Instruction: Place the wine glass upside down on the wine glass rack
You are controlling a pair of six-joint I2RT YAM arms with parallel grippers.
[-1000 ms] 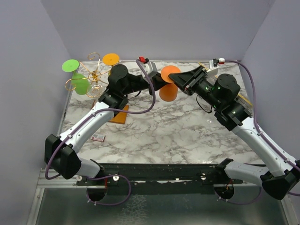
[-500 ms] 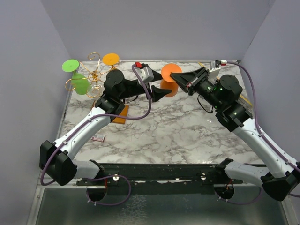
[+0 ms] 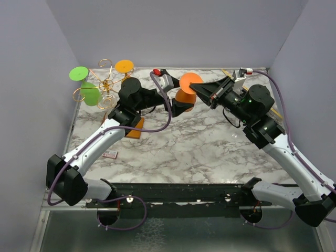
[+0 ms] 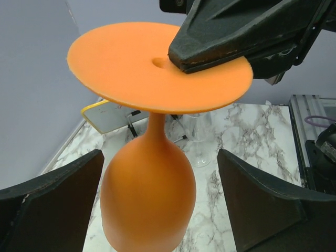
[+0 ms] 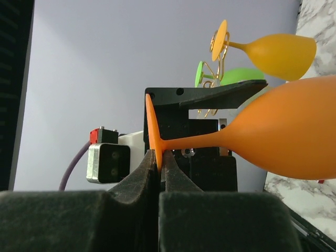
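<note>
The orange wine glass (image 3: 185, 96) hangs over the back middle of the table, foot disc up and bowl down. My right gripper (image 3: 197, 86) is shut on the rim of that foot disc (image 5: 152, 131), fingers pinching it (image 5: 160, 163). My left gripper (image 3: 181, 98) stands open around the bowl (image 4: 149, 199), its fingers (image 4: 52, 205) clear of the bowl on both sides. The wine glass rack (image 3: 106, 83), gold wire on a wooden base (image 3: 135, 129), stands at the back left. It shows behind the glass in the right wrist view (image 5: 218, 44).
A green glass (image 3: 89, 93) and a yellow-orange glass (image 5: 278, 55) hang upside down on the rack. A clear glass (image 4: 199, 149) stands on the marble beyond the bowl. A small card (image 3: 109, 154) lies near the left arm. Purple walls close in the table.
My left gripper has opened and let go of the orange glass. My right gripper has shut on the foot disc, and the glass has shifted slightly left.
</note>
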